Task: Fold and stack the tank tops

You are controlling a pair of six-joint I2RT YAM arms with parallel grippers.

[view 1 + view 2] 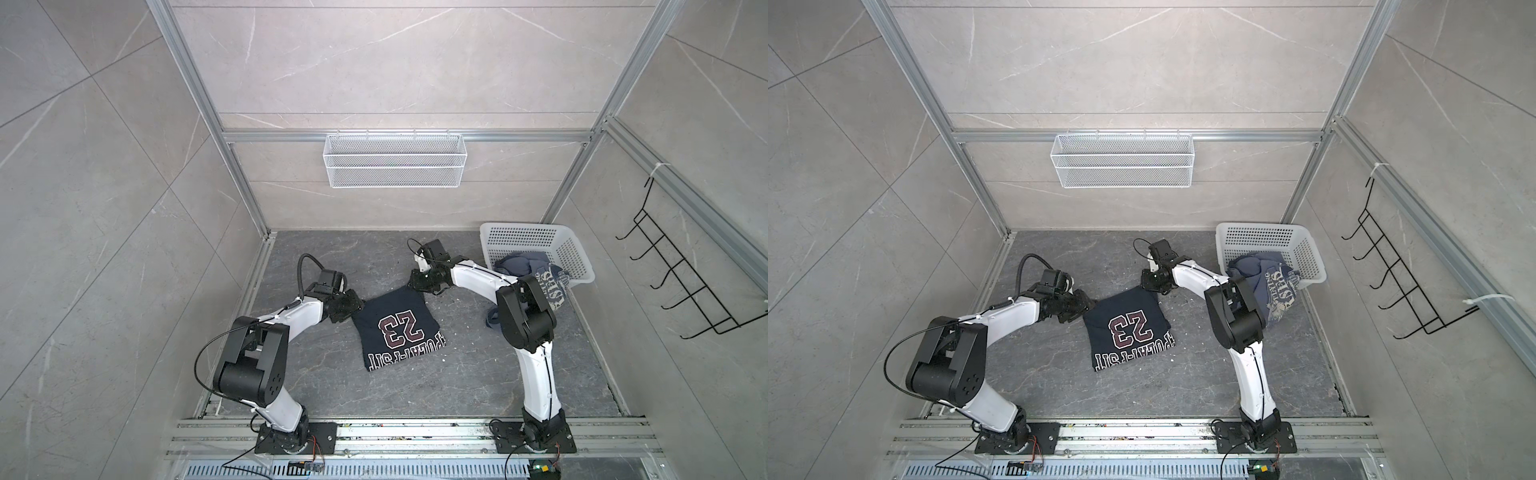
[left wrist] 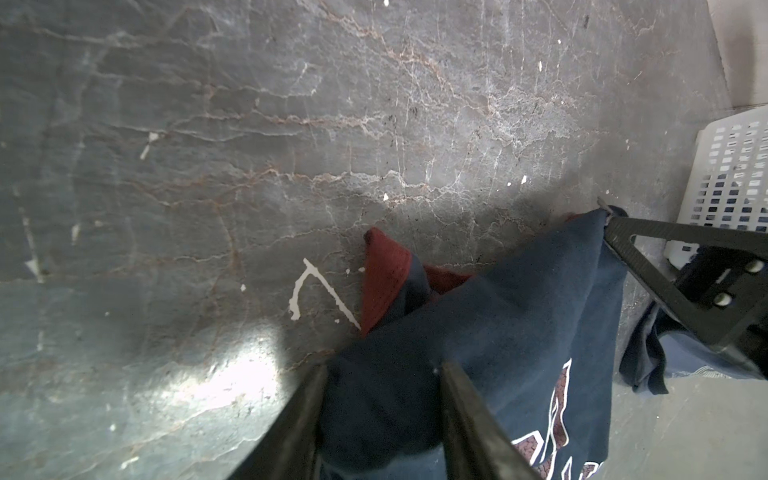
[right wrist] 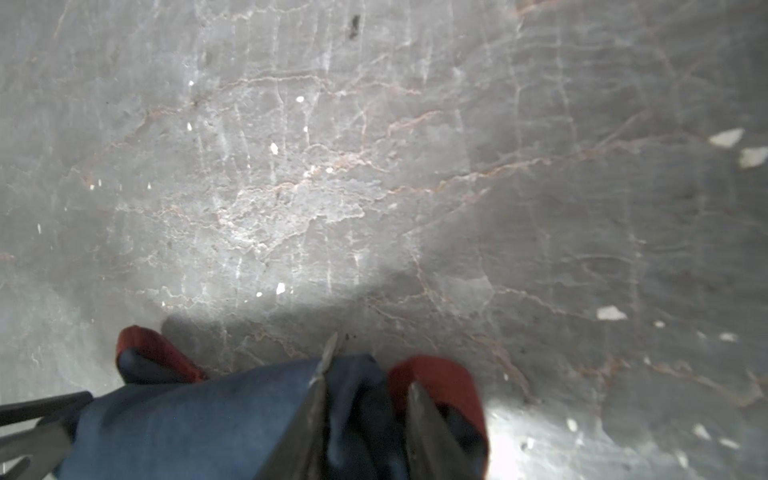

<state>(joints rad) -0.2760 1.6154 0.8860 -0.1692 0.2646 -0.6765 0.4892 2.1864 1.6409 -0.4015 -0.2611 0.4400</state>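
The navy tank top (image 1: 395, 328) (image 1: 1127, 328), printed with a large "23", lies partly folded mid-table. My left gripper (image 1: 357, 305) (image 1: 1090, 305) sits at its far left corner. In the left wrist view the left gripper (image 2: 384, 368) is shut on bunched navy cloth (image 2: 519, 299). At the far right corner, my right gripper (image 1: 415, 286) (image 1: 1148, 286) pinches the cloth. In the right wrist view the right gripper (image 3: 370, 370) has navy fabric (image 3: 208, 415) and maroon trim (image 3: 436, 374) between its fingers. The slate-blue tank top (image 1: 540, 278) (image 1: 1271, 286) spills out of the white basket (image 1: 532, 237) (image 1: 1262, 235).
The basket stands tilted at the back right corner, right behind my right arm's elbow. A white wire basket (image 1: 395, 160) hangs on the back wall. A black hook rack (image 1: 685, 282) is mounted on the right wall. Aluminium rails run along the table's front edge.
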